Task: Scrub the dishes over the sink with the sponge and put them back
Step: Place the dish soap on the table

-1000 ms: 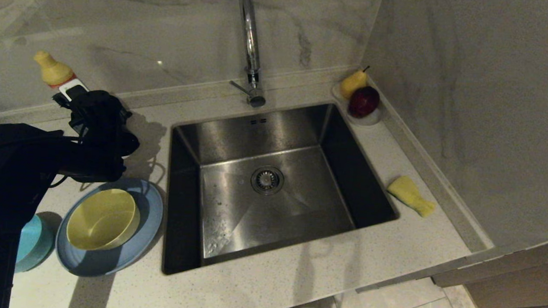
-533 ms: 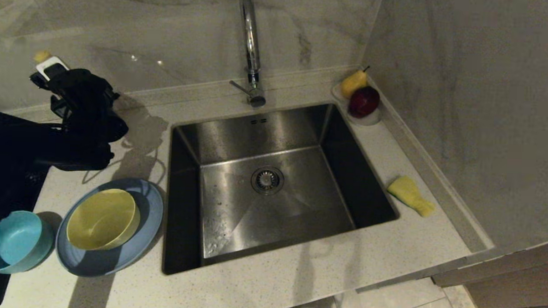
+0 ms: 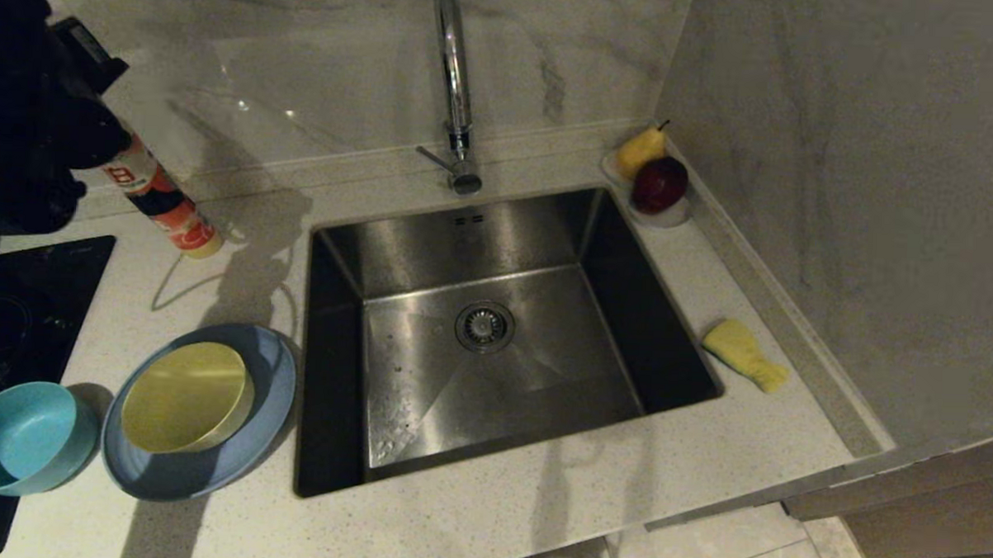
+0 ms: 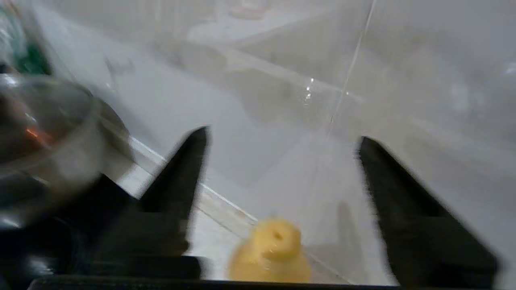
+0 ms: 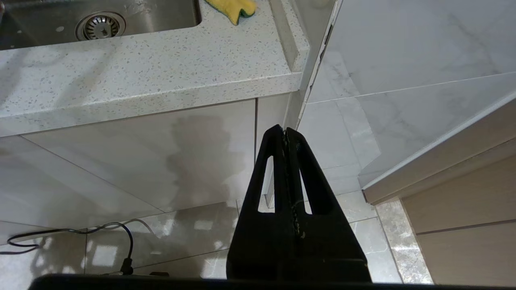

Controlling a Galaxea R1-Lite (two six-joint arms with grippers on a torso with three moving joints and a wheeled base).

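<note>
Left claw [image 4: 282, 137] spread, empty, up by the detergent bottle [image 3: 165, 197]. Right claw [image 5: 285, 135] pressed together, parked above counter height [image 3: 539, 487]. Sponge [image 3: 744, 354] right of sink [image 3: 478, 328]; dishes [image 3: 199, 409] left.

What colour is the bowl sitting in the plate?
Yellow bowl, resting in the pale blue-grey plate; the head view shows it best.

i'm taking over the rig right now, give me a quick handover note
Left gripper: open, empty, up at the back left above the soap bottle.
Right gripper: shut, empty, parked above counter height, in front of the counter.
Yellow bowl sits in the plate left of the sink; teal bowl beside them. Sponge lies on the counter right of the sink.
Done: soap bottle left standing on the counter. Left: fetch sponge, scrub each dish over the sink, put them back.
</note>
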